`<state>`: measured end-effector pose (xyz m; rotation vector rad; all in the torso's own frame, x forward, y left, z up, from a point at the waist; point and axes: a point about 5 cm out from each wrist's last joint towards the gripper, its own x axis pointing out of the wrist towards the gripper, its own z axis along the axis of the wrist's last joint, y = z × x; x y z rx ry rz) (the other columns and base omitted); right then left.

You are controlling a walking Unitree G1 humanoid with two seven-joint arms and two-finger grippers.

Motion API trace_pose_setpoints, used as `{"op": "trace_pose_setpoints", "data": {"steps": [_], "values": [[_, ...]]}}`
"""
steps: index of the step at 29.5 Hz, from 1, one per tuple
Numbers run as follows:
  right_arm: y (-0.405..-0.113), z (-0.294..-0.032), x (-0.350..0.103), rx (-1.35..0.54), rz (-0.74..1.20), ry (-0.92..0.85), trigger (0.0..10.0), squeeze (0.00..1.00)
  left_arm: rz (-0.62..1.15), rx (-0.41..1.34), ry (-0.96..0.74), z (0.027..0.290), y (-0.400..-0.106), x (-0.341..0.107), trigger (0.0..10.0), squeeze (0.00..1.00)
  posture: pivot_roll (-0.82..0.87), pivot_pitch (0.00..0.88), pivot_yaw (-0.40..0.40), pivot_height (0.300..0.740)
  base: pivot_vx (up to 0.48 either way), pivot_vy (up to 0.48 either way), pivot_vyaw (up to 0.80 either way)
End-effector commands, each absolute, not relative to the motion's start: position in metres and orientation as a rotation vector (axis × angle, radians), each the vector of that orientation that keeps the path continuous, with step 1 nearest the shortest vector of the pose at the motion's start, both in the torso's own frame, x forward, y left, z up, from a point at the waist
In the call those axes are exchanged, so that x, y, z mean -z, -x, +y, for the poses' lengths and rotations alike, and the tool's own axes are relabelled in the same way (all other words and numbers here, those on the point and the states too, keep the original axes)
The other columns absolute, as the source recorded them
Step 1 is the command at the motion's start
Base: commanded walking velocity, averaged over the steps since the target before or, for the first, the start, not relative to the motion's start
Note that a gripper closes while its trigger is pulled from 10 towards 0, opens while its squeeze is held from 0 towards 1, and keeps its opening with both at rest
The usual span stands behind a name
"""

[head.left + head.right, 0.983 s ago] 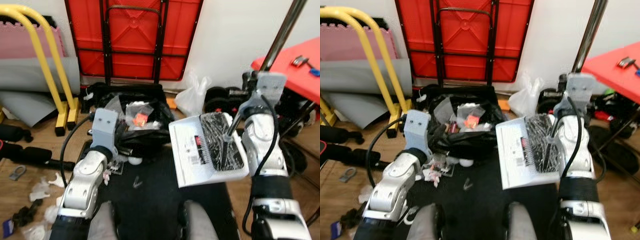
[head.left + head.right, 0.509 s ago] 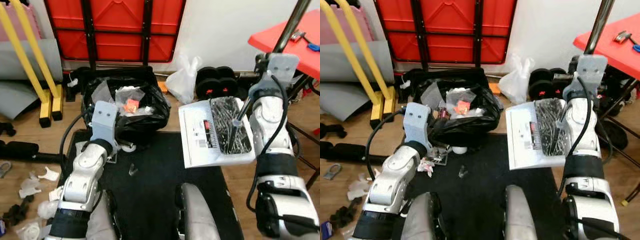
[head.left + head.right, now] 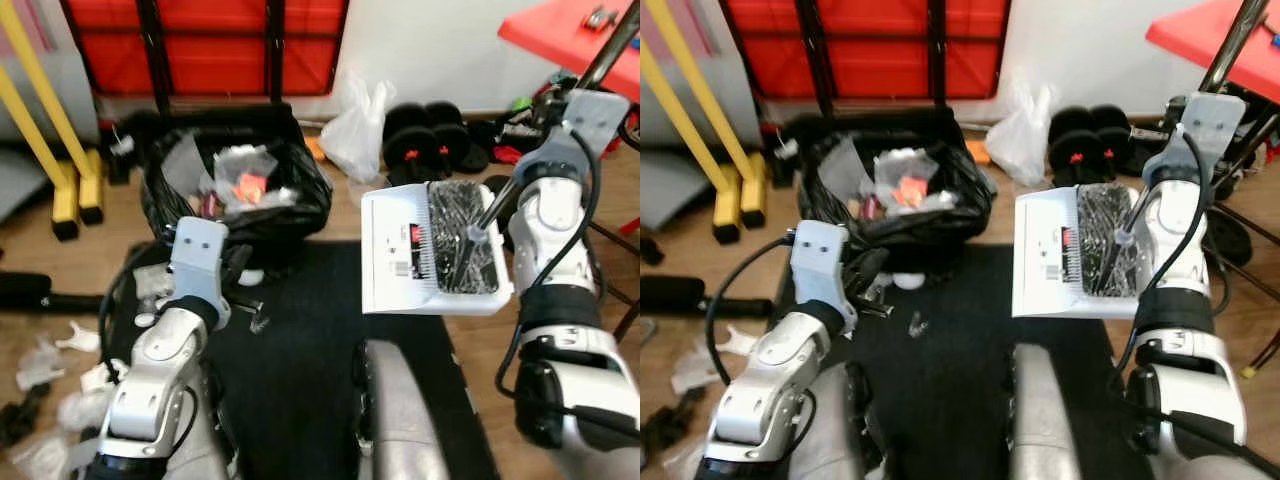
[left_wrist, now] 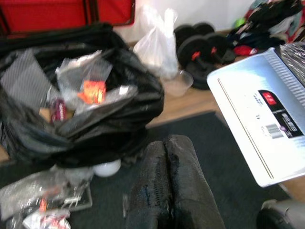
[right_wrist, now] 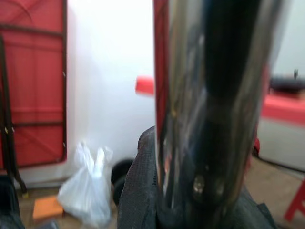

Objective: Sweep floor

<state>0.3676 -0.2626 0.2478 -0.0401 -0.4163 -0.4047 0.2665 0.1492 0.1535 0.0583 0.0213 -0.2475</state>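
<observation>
Both claws clenched: right claw (image 5: pixel 190 210) grasping dustpan handle (image 5: pixel 209 95), left claw (image 4: pixel 167 186) empty.

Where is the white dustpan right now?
The white dustpan hangs in the air on the robot's right, held by its shiny metal handle in the right gripper. It is above the black mat, right of the black trash bag.

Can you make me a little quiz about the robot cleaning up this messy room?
1. True or false: the white dustpan is empty.
2. What is the right gripper shut on? A) the shiny pole B) a dumbbell C) a cup
3. Fill in: the black trash bag sits at the far edge of the black ____.

Key: 1 false, black rubbish lies in it. 2 A. 3 mat.
</observation>
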Motion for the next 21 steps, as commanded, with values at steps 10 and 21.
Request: {"op": "trace_pose_setpoints", "data": {"steps": [10, 21], "values": [[-0.365, -0.275, -0.268, 0.455, -0.526, -0.015, 10.0, 0.0, 0.069, 0.372, -0.005, 0.147, -0.248, -0.153, 10.0, 0.0, -0.05, 0.313, -0.084, 0.44, 0.0, 0.0, 0.0], [-0.361, -0.284, -0.267, 0.494, -0.541, -0.026, 10.0, 0.0, 0.077, 0.377, -0.004, 0.15, -0.235, -0.157, 10.0, 0.0, -0.03, 0.352, -0.07, 0.415, 0.0, 0.0, 0.0]]}}
